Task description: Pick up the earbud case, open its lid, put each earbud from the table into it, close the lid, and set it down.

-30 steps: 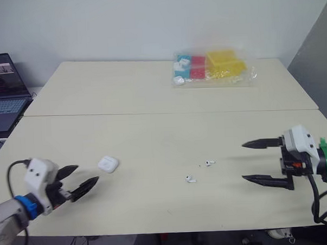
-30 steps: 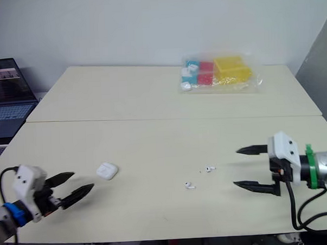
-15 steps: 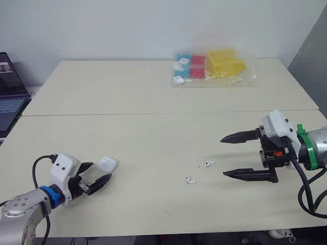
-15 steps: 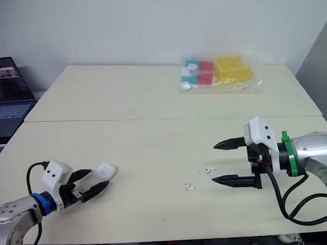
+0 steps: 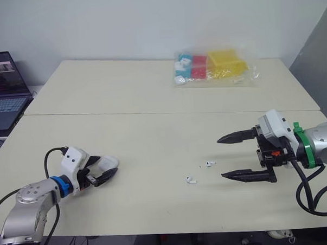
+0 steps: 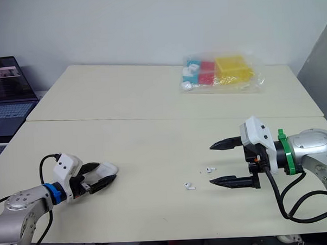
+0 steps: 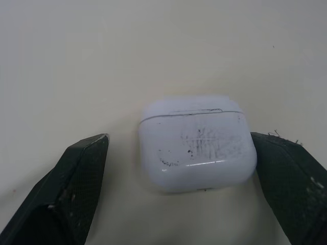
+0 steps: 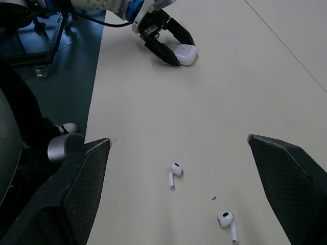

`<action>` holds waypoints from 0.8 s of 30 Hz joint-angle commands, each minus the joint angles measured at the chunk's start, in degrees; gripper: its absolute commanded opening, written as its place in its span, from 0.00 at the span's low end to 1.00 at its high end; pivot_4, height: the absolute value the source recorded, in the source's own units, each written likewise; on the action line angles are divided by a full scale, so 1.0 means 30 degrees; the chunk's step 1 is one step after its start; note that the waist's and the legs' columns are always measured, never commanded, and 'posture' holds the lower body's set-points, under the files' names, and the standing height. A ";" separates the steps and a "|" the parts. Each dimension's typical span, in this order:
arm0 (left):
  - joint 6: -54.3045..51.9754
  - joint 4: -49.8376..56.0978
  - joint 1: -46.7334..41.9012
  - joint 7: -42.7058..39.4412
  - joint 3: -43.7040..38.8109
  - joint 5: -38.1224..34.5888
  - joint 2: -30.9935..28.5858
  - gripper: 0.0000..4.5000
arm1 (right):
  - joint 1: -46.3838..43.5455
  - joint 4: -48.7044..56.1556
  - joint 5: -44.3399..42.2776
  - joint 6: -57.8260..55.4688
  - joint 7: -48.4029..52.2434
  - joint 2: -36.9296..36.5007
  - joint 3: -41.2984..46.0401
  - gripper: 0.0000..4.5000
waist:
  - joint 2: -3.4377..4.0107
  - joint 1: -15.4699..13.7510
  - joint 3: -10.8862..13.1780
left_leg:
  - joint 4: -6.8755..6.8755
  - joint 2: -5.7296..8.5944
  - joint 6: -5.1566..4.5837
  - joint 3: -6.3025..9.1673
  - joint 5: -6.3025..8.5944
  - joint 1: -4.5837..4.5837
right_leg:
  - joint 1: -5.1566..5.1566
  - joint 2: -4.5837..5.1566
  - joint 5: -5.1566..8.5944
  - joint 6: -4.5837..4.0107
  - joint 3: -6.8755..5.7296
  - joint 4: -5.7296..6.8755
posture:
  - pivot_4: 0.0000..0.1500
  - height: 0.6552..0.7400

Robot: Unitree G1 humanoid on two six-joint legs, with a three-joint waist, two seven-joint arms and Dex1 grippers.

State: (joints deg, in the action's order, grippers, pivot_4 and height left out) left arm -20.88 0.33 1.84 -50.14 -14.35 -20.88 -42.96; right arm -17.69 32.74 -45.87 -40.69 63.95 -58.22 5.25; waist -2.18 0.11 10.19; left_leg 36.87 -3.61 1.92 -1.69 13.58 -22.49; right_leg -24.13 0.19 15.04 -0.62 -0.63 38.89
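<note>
Black fingers of the left end effector (image 5: 108, 164) point toward the middle of the surface (image 5: 153, 136). We see the left arm held low, its forearm close to the near edge. This end effector is open and straddles the earbud case (image 7: 196, 143). One finger stands just beside the case wall, and a clear gap remains at the other finger. The case rests on the surface with its lid shut.

We see the right arm reaching in level from the right side. The right end effector (image 5: 220, 158) is spread wide and grips nothing. It hovers near the earbuds without touching them.

We count:
- one case
- two earbuds, the first earbud (image 5: 210, 163) and the second earbud (image 5: 190, 179), both on the surface, a little apart from each other and well apart from the case.
</note>
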 commanded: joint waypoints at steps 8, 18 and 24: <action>0.0018 -0.0114 -0.0131 -0.0348 0.0602 0.0451 -0.0103 0.87 | -0.1626 -0.0070 0.0391 0.0478 -0.0006 0.0650 -0.0522 1.00 | 0.0004 -0.0006 -0.0002 | 0.0003 0.0001 0.0000 0.0001 0.0000 0.0008 | 0.0003 0.0000 -0.0003 0.0002 -0.0001 0.0009 | 1.00 1.00; 0.0437 0.0057 0.0092 -0.1316 0.0955 0.0743 -0.0471 0.62 | -0.1403 -0.0067 0.0762 0.0737 0.0334 0.0757 -0.0549 1.00 | 0.0006 0.0002 -0.0003 | 0.0000 0.0002 0.0000 -0.0008 0.0000 0.0009 | 0.0003 0.0007 -0.0002 0.0002 0.0008 0.0002 | 1.00 1.00; 0.1822 0.3178 -0.0856 -0.2144 0.2612 0.0254 0.0688 0.62 | -0.0648 0.0104 0.0601 0.0065 -0.0364 0.0535 -0.0076 1.00 | 0.0006 -0.0075 -0.0001 | 0.0004 0.0014 0.0001 -0.0009 0.0000 -0.0018 | -0.0001 0.0023 -0.0006 0.0011 0.0007 -0.0007 | 1.00 1.00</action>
State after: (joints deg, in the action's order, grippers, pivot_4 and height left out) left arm -17.97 5.11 0.94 -55.37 -8.53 -19.25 -41.66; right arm -20.08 32.24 -43.40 -39.52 63.64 -55.98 3.36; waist -2.16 -0.12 10.18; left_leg 36.91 -3.57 1.93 -1.70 13.58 -22.57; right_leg -24.13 0.27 15.02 -0.58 -0.62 38.85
